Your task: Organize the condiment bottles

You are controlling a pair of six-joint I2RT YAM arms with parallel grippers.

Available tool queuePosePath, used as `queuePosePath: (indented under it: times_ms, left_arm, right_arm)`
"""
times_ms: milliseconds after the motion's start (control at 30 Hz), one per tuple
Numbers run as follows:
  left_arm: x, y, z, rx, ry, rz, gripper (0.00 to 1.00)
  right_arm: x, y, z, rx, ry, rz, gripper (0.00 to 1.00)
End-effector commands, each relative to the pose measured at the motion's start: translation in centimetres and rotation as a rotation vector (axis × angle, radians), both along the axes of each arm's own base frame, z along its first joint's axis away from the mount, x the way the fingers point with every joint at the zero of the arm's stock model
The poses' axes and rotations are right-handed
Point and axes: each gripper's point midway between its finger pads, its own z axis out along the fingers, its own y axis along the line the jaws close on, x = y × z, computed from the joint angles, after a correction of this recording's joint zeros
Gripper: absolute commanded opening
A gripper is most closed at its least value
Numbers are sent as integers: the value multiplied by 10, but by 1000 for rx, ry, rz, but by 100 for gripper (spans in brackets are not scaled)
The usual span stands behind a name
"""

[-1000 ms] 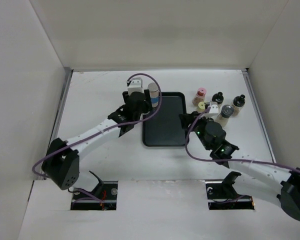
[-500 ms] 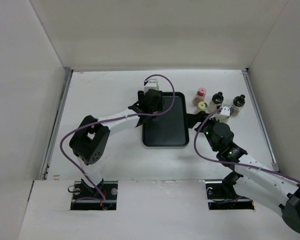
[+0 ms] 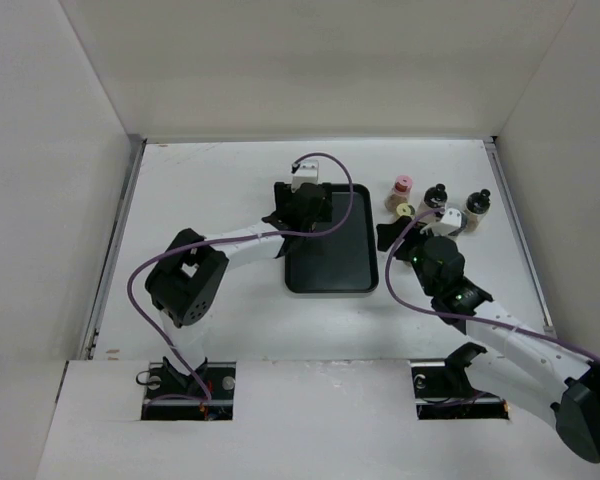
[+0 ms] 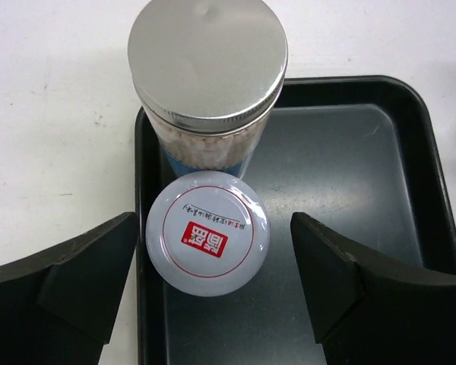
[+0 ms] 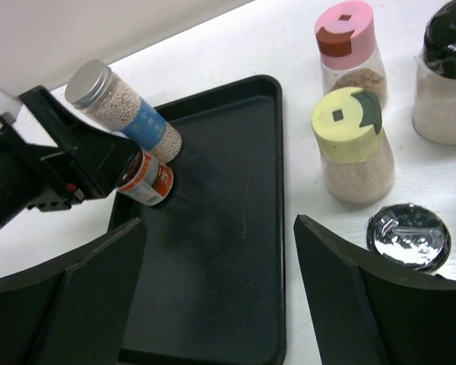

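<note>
The left gripper (image 3: 302, 208) hangs with its jaws spread over the black tray's (image 3: 340, 262) eleven o'clock corner. They sit either side of a white-capped jar (image 4: 207, 232) without touching it, and a silver-capped, blue-labelled jar (image 4: 207, 68) stands just behind. If it pulls away crooked, a finger could clip one jar into the other. The right gripper (image 5: 218, 228) gapes empty by the tray's three o'clock edge. A shiny-topped bottle (image 5: 408, 236) just beside its finger could easily be knocked. The other shakers wait on the table at two o'clock.

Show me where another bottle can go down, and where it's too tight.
Free: the tray, from the silver-lidded jar and white-capped bottle across to its right rim. Crowded: that far-left corner, and the table right of the tray around the yellow-capped bottle.
</note>
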Motion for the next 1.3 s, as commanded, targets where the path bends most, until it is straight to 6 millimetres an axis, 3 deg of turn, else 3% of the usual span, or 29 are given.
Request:
queuePosePath:
  times_ms: [0,67,100,233,367,533,667,767,1000,1167,1267]
  left_arm:
    - [-2,-4,49,-89,-133,12,85]
    - [-15,-9,68,-131,-164,-24,98]
    - [-20,-11,75,-146,-175,-38,100]
    - [-48,-9,117,-245,-248,-75,100]
    - [-77,17,132,-347,-287,-55,100]
    - [-100,72,98,-438,-256,57,100]
    - [-109,115,60,-455,-231,157,100]
    - [-114,137,44,-469,-236,209,100]
    - [-112,156,29,-480,-259,242,100]
    - [-114,154,26,-498,-267,221,100]
    - [-114,152,23,-496,-257,214,100]
  right_arm:
    - [14,-7,35,23,-52,-49,85]
    - [21,-13,37,3,-36,-80,85]
    - [25,-16,37,-12,-20,-98,85]
    - [39,-28,35,-72,37,-161,86]
    - [54,-46,24,-167,131,-230,85]
    - [69,-58,8,-231,222,-258,76]
    - [81,-58,0,-266,269,-247,77]
    - [88,-52,-9,-282,311,-223,81]
    - [105,-54,-35,-298,388,-229,81]
    - [113,-60,-48,-314,422,-252,76]
    - [116,-56,-58,-328,442,-247,65]
